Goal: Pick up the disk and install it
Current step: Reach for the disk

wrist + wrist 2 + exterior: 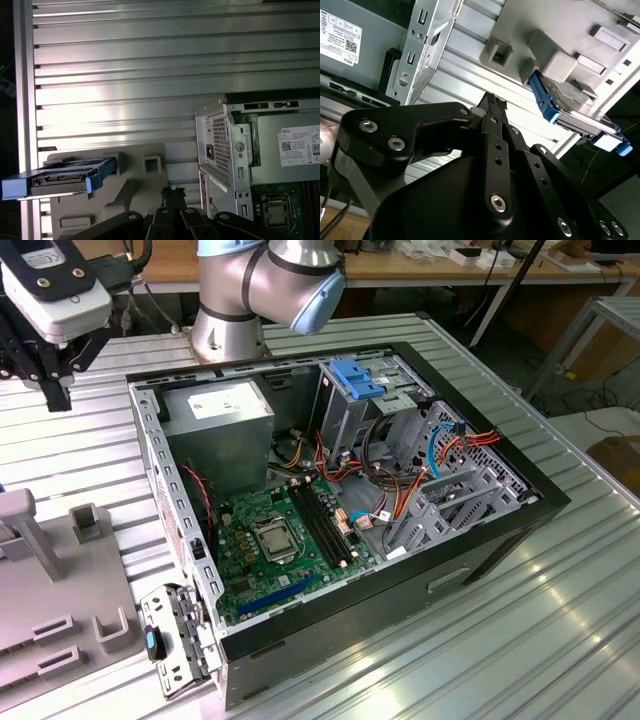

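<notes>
The disk point(65, 177), a dark grey drive in a bright blue carrier, rests on a pale grey fixture point(135, 200) beside the open computer case point(220, 145). In the second wrist view the disk point(570, 107) leans against a block of that fixture point(555, 30). My gripper point(172, 190) hangs over the fixture, off to one side of the disk and not touching it. Its fingertips meet, shut on nothing, as the second wrist view of the gripper point(492, 101) also shows. In the exterior view the gripper point(58, 395) hangs at the far upper left, over the ribbed table.
The open case point(350, 500) fills the middle of the ribbed metal table point(560, 620), with a paler blue bracket point(355, 377) at its drive bay. A small silver plate with a blue tab point(165, 645) sits at the case's near corner. The grey fixture point(60, 640) lies on the exterior view's left.
</notes>
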